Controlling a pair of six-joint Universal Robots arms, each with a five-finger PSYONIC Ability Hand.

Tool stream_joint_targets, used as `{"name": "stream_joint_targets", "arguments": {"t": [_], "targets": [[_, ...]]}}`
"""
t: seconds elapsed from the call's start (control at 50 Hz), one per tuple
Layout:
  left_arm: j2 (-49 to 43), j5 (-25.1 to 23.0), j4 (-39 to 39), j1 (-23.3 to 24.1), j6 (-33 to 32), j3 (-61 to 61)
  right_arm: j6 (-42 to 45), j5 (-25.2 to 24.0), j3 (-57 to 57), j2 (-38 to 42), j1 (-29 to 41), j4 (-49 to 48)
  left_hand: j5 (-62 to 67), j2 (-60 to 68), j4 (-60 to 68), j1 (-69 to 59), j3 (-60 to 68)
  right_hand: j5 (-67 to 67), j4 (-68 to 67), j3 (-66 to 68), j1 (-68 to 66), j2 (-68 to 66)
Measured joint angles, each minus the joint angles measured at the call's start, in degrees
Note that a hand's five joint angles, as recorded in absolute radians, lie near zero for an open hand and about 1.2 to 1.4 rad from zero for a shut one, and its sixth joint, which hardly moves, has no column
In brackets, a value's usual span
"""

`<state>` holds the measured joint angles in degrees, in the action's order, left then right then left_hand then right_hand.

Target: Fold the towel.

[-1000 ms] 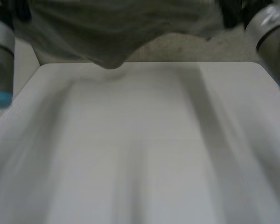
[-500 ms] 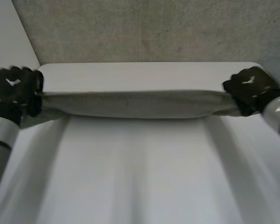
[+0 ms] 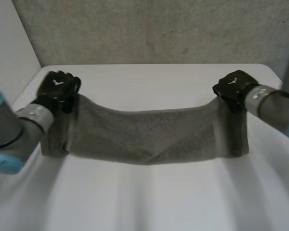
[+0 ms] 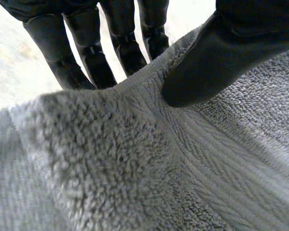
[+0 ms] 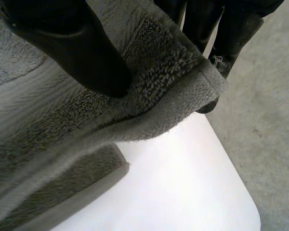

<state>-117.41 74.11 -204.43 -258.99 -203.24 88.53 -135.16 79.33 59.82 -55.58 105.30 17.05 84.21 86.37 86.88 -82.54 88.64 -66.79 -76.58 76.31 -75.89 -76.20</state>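
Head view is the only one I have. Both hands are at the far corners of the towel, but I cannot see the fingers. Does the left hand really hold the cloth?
Observer: Yes. In the left wrist view, the left hand pinches the towel at its edge, with the thumb on one face and the fingers on the other.
Operator: And the right hand?
Observer: The right hand presses its thumb on the hemmed corner, with the fingers behind the cloth.
Operator: Does that corner lie on the table?
Observer: It looks lifted. The white table shows beneath it.
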Motion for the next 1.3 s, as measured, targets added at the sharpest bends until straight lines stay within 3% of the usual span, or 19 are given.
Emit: {"name": "stream_joint_targets", "arguments": {"t": [0.14,0.2,0.28,0.34,0.5,0.72,0.8,0.92,1.06,1.12,1.18,1.3], "targets": [[-13.4,3.9,6.1,1.6,-5.7,-15.1,0.7,5.0,-13.7,12.9,1.9,0.0,0.0,0.0,0.0,0.0,0.0,0.6,0.6,-0.5,0.4,0.5],[-16.7,5.5,8.0,1.8,-6.7,-19.0,0.6,6.3,-17.7,16.5,2.0,0.1,-17.6,-19.9,-19.9,17.7,-19.9,23.4,23.5,-23.1,23.3,24.2],[-18.9,7.4,9.3,2.3,-7.1,-21.6,0.4,8.6,-21.5,19.5,2.8,0.2,-58.1,-58.3,-60.9,58.2,-60.1,60.6,58.1,-57.9,57.3,59.0],[-18.9,9.1,9.7,2.9,-7.0,-21.7,0.0,9.8,-22.3,20.0,3.5,0.2,-69.8,-70.2,-71.2,66.8,-72.9,63.4,62.1,-62.5,61.5,62.3],[-12.1,13.6,10.1,4.4,-6.3,-17.0,-4.6,9.6,-14.3,11.0,4.3,-0.2,-71.1,-71.2,-71.5,67.0,-74.0,63.4,62.1,-62.5,62.3,62.3],[5.8,14.2,7.9,4.6,-6.0,1.1,-7.2,5.7,14.5,-10.0,3.6,-5.4,-71.2,-71.3,-71.5,67.1,-74.0,63.4,62.1,-62.5,63.0,62.3],[11.8,14.0,3.3,4.6,-6.0,10.7,-6.7,4.9,25.7,-14.2,2.4,-10.2,-71.3,-71.4,-71.5,67.1,-74.2,63.4,62.1,-62.5,63.0,62.3],[15.8,13.9,-5.2,4.6,-6.1,21.1,-5.0,4.7,34.7,-14.0,-1.4,-17.6,-71.3,-71.4,-71.5,67.2,-74.2,62.6,61.8,-61.9,61.6,61.6],[16.0,13.9,-11.8,4.8,-6.1,26.4,-1.4,4.9,35.7,-7.2,-5.6,-22.2,-71.4,-71.5,-71.5,67.2,-74.2,43.7,44.1,-43.8,43.7,43.6],[15.6,13.9,-12.6,5.1,-6.1,26.8,-0.3,4.9,34.0,-4.1,-6.9,-22.5,-71.4,-71.5,-71.5,67.2,-74.2,21.0,21.3,-21.3,20.8,20.0],[15.4,14.0,-12.6,5.3,-6.1,26.7,-0.1,5.0,32.6,-2.3,-7.7,-22.6,-71.4,-71.5,-71.5,67.2,-74.2,3.3,3.5,-3.6,11.2,2.9],[15.7,14.1,-12.2,5.7,-5.7,26.4,-1.3,5.0,31.2,-4.3,-11.3,-23.6,-71.4,-71.5,-71.5,67.3,-74.2,0.1,0.3,-0.4,1.7,0.6]]}}
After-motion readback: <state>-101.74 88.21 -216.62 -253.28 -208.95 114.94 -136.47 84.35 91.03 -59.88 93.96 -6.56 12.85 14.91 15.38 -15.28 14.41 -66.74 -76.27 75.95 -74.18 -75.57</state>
